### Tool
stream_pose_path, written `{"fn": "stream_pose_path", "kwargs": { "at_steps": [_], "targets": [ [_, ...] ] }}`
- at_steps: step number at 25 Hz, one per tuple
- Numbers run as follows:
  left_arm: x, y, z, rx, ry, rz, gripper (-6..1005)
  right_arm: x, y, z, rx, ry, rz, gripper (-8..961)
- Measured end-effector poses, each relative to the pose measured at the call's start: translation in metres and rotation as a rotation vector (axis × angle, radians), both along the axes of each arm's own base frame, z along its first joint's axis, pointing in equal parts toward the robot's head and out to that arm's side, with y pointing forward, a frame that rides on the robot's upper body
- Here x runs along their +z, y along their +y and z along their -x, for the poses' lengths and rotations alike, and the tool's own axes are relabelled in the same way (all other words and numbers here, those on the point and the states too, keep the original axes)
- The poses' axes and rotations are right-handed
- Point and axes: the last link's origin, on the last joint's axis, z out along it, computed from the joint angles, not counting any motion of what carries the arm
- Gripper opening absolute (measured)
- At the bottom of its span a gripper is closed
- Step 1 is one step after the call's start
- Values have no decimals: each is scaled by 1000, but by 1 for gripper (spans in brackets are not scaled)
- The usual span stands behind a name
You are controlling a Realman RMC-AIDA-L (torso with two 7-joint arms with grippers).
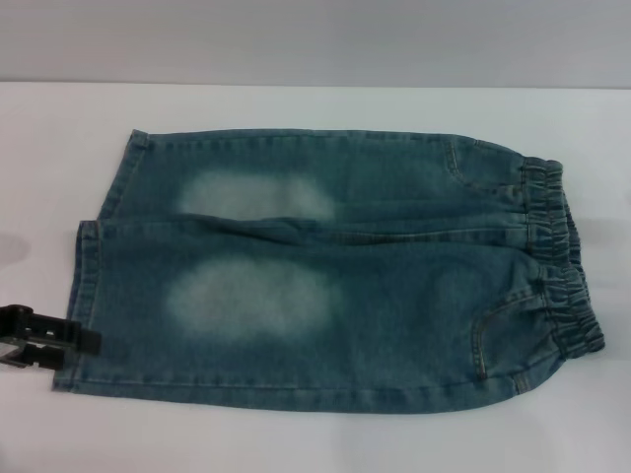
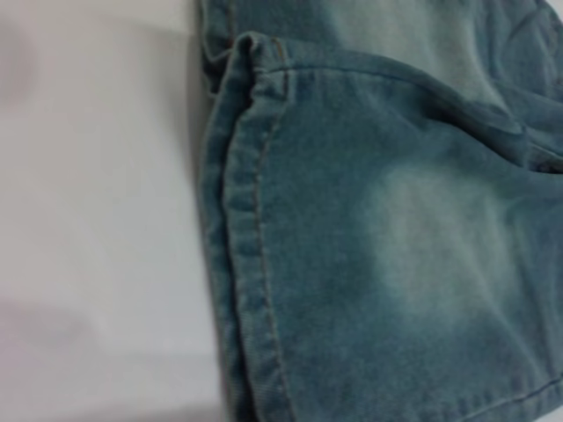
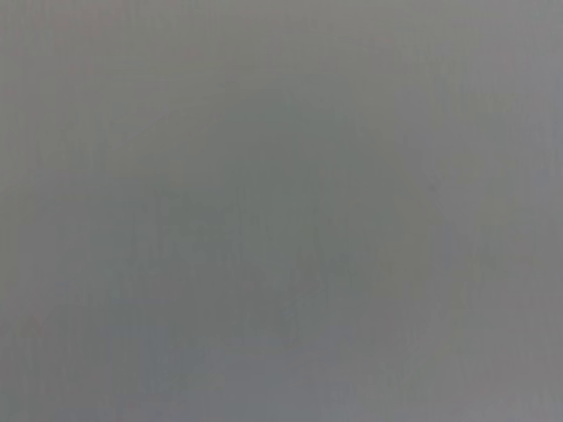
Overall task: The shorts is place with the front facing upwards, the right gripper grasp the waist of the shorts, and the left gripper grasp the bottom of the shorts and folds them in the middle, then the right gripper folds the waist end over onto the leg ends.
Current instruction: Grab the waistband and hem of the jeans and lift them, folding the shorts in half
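Blue denim shorts (image 1: 325, 271) lie flat on the white table (image 1: 296, 443), front up. Their elastic waist (image 1: 562, 261) is at the right and the two leg hems (image 1: 89, 286) are at the left. My left gripper (image 1: 77, 347) comes in from the left edge, low at the near leg's hem, and it is open with its black fingers (image 1: 59, 333) just reaching the hem's edge. The left wrist view looks down on that stitched hem (image 2: 251, 229) and the faded patch on the leg. My right gripper is out of view, and its wrist view shows only plain grey.
Bare white table (image 1: 59, 148) surrounds the shorts on all sides, with a grey wall (image 1: 315, 39) behind its far edge. Nothing else lies on the surface.
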Motion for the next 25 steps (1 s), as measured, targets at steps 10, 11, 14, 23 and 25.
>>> {"fn": "stream_pose_path", "kwargs": {
  "at_steps": [10, 11, 14, 23, 25],
  "targets": [
    [0, -2, 5, 12, 21, -3, 811, 2, 1, 2, 18, -9, -1, 710],
    [0, -2, 5, 12, 21, -3, 811, 2, 1, 2, 19, -8, 1, 710],
    [-1, -3, 7, 14, 26, 2, 811, 1, 1, 3, 21, -6, 3, 710],
    [-2, -2, 5, 9, 27, 6, 811, 2, 1, 4, 28, -3, 1, 710],
    [-2, -2, 5, 9, 27, 7, 811, 1, 1, 4, 29, -3, 2, 710]
  ]
}}
